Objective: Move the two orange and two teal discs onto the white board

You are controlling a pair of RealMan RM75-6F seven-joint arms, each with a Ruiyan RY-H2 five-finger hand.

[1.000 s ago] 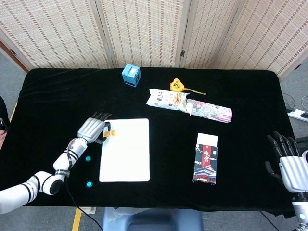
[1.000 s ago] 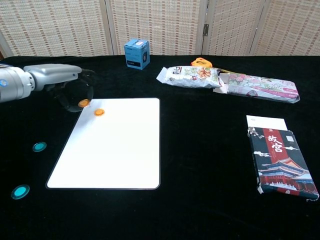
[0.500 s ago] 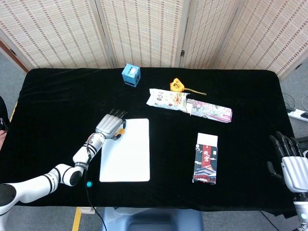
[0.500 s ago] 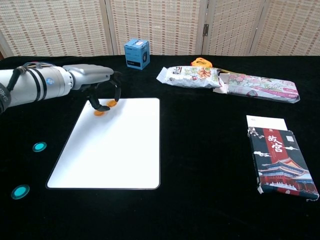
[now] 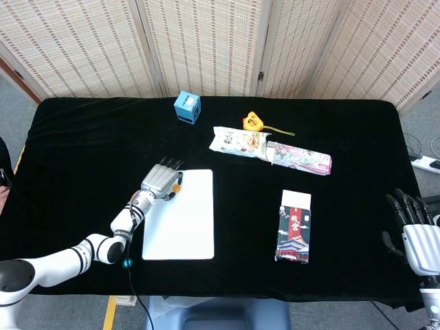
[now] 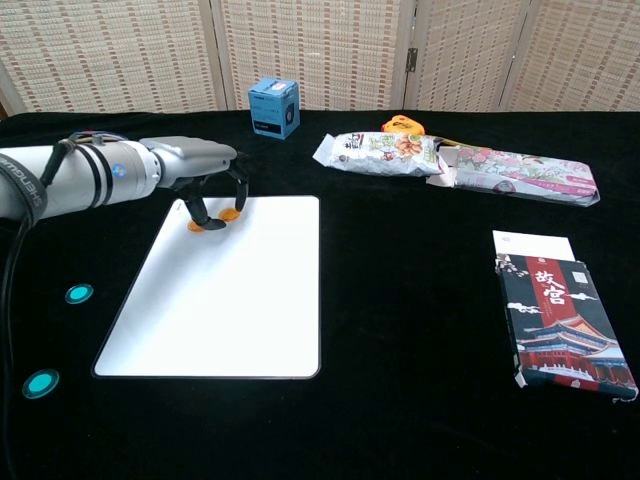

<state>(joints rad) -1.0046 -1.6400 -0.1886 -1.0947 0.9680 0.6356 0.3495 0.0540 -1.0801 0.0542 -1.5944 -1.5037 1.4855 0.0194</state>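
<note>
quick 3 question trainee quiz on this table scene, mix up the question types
1. True or false: both small teal discs lie on the black cloth, off the flat white board.
2. Which hand is over the board's far corner by the small orange discs? A) left B) right
3. Fill in: the blue cube-shaped box stands at the table's ____ edge (near/far).

Key:
1. True: one teal disc and the other sit left of the board.
2. A: the left hand is above the orange discs; the right hand is off to the side.
3. far
</note>
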